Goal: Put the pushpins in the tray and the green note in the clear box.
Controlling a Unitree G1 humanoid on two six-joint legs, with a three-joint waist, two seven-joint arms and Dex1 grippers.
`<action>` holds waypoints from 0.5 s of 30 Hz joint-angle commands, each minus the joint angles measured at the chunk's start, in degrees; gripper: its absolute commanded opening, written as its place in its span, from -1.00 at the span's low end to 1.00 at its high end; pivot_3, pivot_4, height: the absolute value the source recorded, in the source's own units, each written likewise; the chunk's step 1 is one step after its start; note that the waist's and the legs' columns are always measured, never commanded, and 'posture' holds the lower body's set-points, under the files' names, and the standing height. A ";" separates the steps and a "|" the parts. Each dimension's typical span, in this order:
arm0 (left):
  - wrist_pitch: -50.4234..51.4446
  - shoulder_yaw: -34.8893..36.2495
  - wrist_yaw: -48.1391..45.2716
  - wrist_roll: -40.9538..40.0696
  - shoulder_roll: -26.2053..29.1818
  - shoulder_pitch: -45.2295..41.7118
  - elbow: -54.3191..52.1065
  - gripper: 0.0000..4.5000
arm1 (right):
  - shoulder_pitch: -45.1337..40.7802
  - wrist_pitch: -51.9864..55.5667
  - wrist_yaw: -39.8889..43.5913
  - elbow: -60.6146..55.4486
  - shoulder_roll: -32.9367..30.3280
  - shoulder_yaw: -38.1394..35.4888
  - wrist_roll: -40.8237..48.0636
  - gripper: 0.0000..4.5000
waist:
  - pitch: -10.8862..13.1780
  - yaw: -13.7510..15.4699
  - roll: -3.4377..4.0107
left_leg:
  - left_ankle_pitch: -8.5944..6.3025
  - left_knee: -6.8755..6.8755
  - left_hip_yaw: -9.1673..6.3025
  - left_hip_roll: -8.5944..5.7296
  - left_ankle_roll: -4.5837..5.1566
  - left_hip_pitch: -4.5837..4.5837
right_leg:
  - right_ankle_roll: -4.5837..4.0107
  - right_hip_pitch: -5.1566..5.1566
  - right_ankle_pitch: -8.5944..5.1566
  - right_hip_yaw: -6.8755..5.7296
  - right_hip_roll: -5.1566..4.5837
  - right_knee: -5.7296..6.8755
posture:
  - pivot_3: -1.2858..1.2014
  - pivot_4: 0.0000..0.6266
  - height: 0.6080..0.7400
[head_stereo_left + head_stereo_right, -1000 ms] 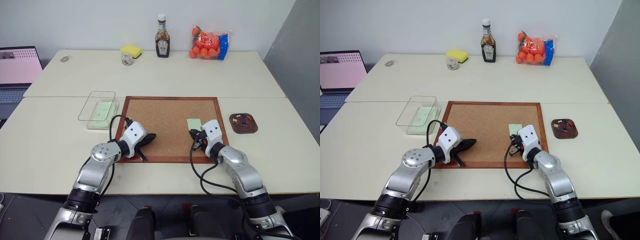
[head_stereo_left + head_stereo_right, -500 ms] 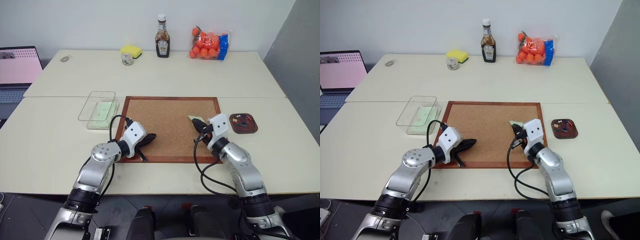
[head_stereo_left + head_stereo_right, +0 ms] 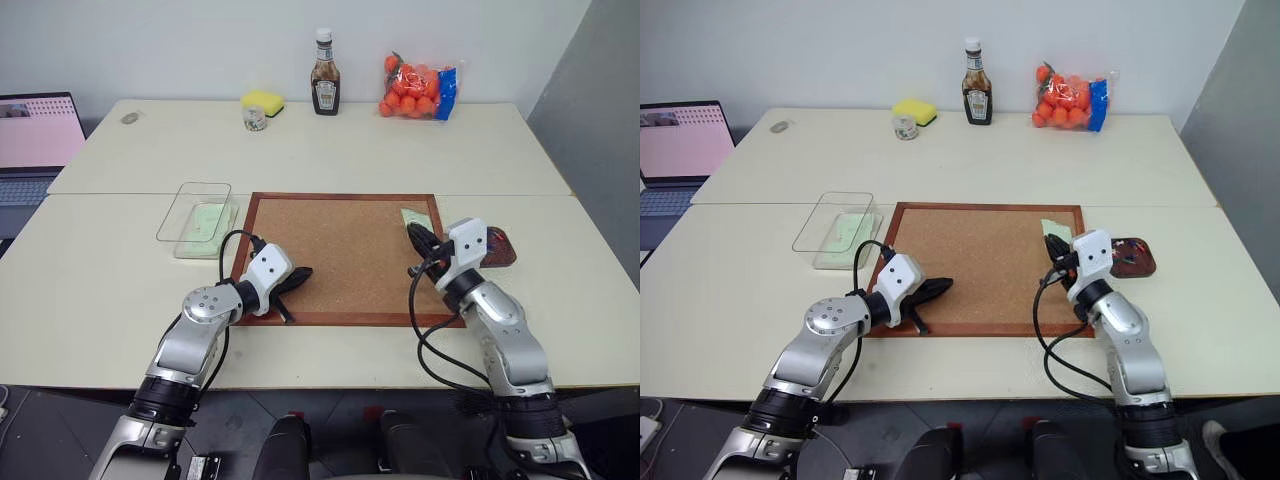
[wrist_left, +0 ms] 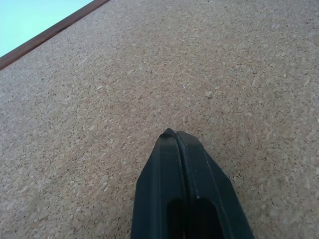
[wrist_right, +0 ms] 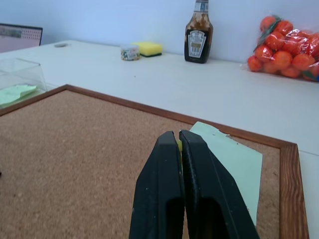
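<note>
Right gripper (image 5: 179, 137): fingers pinched shut on a pushpin.
Green note (image 5: 234, 162): lifted off the corkboard (image 3: 330, 250), at the right gripper.
Left gripper (image 4: 175, 135): closed, empty, over the cork.
Tray (image 3: 1137, 258): right of the board.

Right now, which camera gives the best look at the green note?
The right wrist view: the green note shows large beside the shut right gripper. Both eye views show it small above the corkboard's far right corner.

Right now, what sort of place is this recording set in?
Probably an office or lab workspace: pale cream tables pushed together against a plain wall, an open laptop, and a wood-framed corkboard.
</note>
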 commanded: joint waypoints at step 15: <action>13.33 4.86 -6.30 -16.65 -6.11 -12.31 -2.30 -0.16 | -5.31 5.10 12.06 -10.26 -6.34 7.16 2.82 -1.00 | 0.12 -0.20 -0.18 | 0.00 0.02 -0.04 0.00 0.00 -0.09 | 0.01 -0.07 0.01 -0.06 0.18 0.00 | 0.03 -0.52 1.00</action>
